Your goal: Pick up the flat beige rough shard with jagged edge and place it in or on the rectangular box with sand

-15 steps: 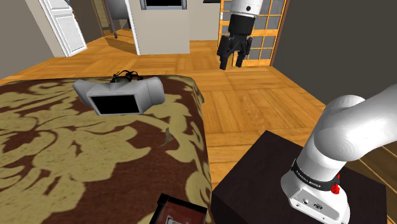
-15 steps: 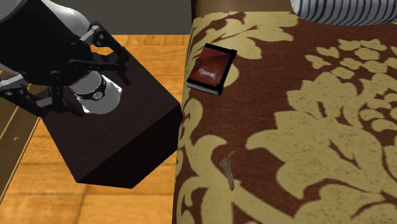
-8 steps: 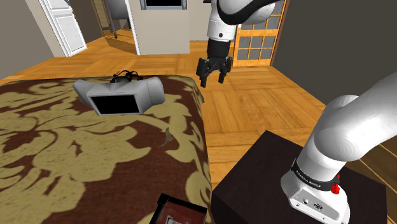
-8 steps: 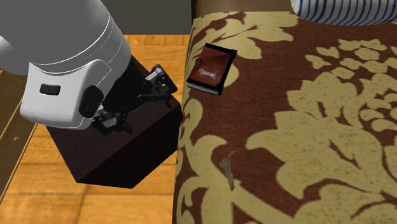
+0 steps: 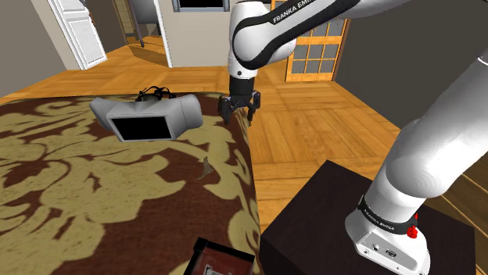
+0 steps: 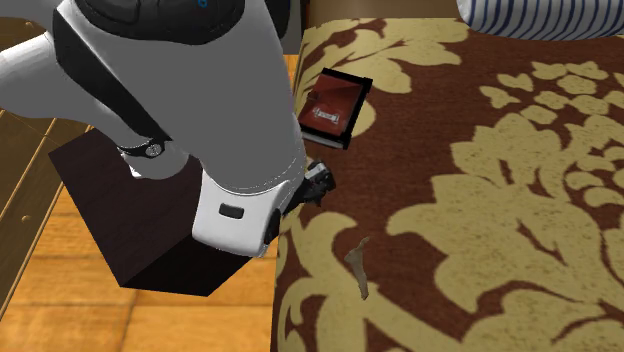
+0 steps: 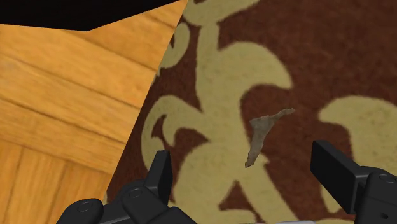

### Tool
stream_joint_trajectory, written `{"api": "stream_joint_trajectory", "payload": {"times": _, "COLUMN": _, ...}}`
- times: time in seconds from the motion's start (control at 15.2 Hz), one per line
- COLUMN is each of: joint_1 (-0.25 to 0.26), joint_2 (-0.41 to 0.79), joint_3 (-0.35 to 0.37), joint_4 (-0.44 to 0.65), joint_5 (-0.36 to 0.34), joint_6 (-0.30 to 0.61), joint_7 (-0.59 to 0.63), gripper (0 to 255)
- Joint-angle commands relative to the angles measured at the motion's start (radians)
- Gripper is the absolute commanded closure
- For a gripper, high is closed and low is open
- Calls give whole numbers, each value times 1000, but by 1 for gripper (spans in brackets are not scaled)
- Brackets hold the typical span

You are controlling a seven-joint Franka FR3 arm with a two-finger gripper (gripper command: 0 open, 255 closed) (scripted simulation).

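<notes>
The shard (image 5: 206, 168) is a small thin beige sliver with a jagged edge, lying flat on the patterned bed cover (image 5: 94, 195) near its edge; it also shows as shard (image 6: 357, 268) and shard (image 7: 261, 135). The rectangular box (image 5: 148, 119) is grey with a dark face and stands farther back on the cover. My gripper (image 5: 238, 109) hangs open above the bed's edge, well above the shard and holding nothing. In the wrist view the gripper (image 7: 245, 163) has its fingers (image 7: 160, 173) wide apart, with the shard just ahead between them. The arm hides most of the gripper (image 6: 318, 185).
A dark red book (image 6: 332, 105) lies on the cover near the stand (image 5: 367, 226). A black tangled object (image 5: 154, 94) sits behind the box. Wooden floor (image 5: 313, 133) runs beside the bed. A striped pillow (image 6: 540, 18) lies at the bed's end.
The arm has swung from over the wooden floor toward the bed, and the gripper has come down to the cover's edge. The fingers stay open. The shard has not moved.
</notes>
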Motion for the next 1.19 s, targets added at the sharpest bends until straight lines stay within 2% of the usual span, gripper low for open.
{"api": "stream_joint_trajectory", "payload": {"times": 0.0, "joint_1": -1, "joint_2": 79, "joint_3": 21, "joint_4": 32, "joint_5": -20, "joint_6": 46, "joint_7": 49, "gripper": 0}}
{"api": "stream_joint_trajectory", "payload": {"times": 0.53, "joint_1": 22, "joint_2": 400, "joint_3": 48, "joint_4": 197, "joint_5": -146, "joint_6": 174, "joint_7": 247, "gripper": 0}}
{"api": "stream_joint_trajectory", "payload": {"times": 1.12, "joint_1": 106, "joint_2": 762, "joint_3": -7, "joint_4": 486, "joint_5": -262, "joint_6": 213, "joint_7": 423, "gripper": 0}}
